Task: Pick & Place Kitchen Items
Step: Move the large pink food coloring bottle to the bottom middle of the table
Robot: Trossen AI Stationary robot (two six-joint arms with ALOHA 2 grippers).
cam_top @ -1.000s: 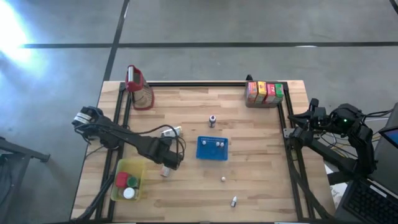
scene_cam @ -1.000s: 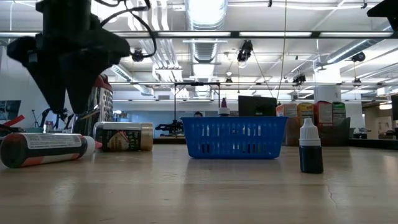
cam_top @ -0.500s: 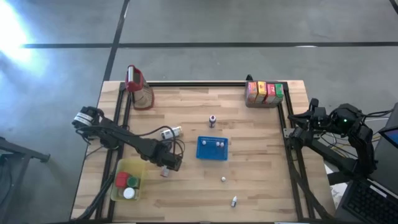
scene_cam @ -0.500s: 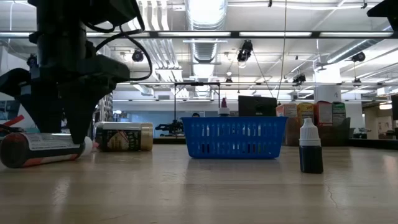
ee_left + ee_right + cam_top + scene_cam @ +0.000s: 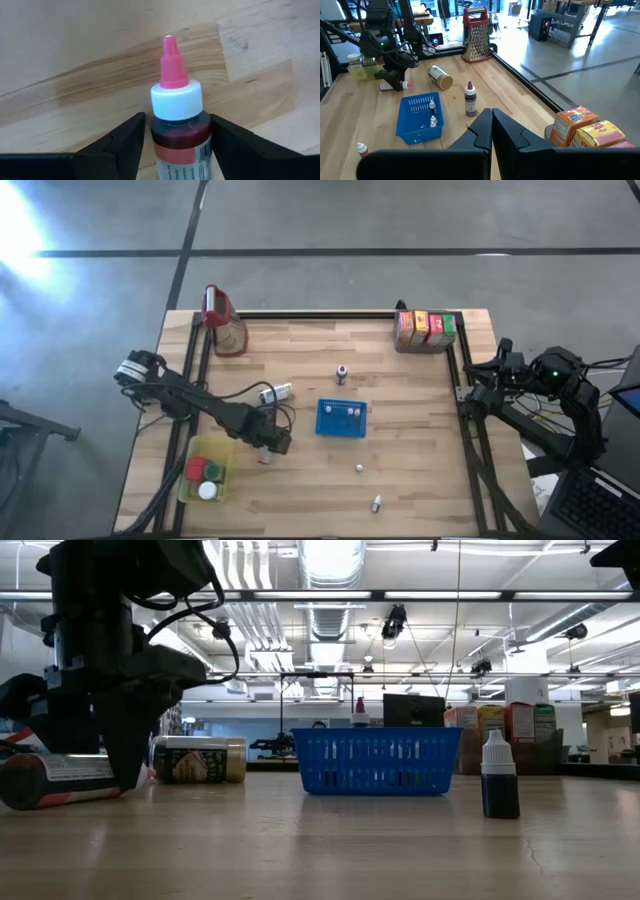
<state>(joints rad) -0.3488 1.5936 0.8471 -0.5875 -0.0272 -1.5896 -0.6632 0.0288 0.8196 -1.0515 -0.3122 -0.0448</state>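
1. The left gripper point(image 5: 267, 448) sits low over the wooden table point(image 5: 420, 480), at 9 o'clock from the blue perforated plastic basket point(image 5: 341, 419).
2. Only the left wrist view shows the grasp: the two dark fingers point(image 5: 125, 142) flank a small lying bottle with dark red contents, white collar and pink nozzle point(image 5: 176, 107), apparently touching its sides.
3. The high view hides most of this bottle under the gripper; the low view shows its labelled body point(image 5: 50, 780) on the table, partly behind the gripper.
4. The right gripper point(image 5: 478, 376) waits at the table's 3 o'clock edge; its wrist view shows the fingers point(image 5: 482, 131) pressed together, holding nothing.
5. Surroundings:
   - a lying cylindrical tin with gold lid point(image 5: 274, 392) at 12 o'clock from the left gripper;
   - a yellow-green tub holding red, green and white lids point(image 5: 206, 470) at 8 o'clock;
   - an upright purple white-capped bottle point(image 5: 342, 373) at 12 o'clock from the basket;
   - three tiny white-capped bottles point(image 5: 352, 411) inside the basket;
   - a row of orange, yellow, red and green cartons point(image 5: 425, 328) in the far right corner;
   - a metal grater with a red handle point(image 5: 224, 321) in the far left corner.
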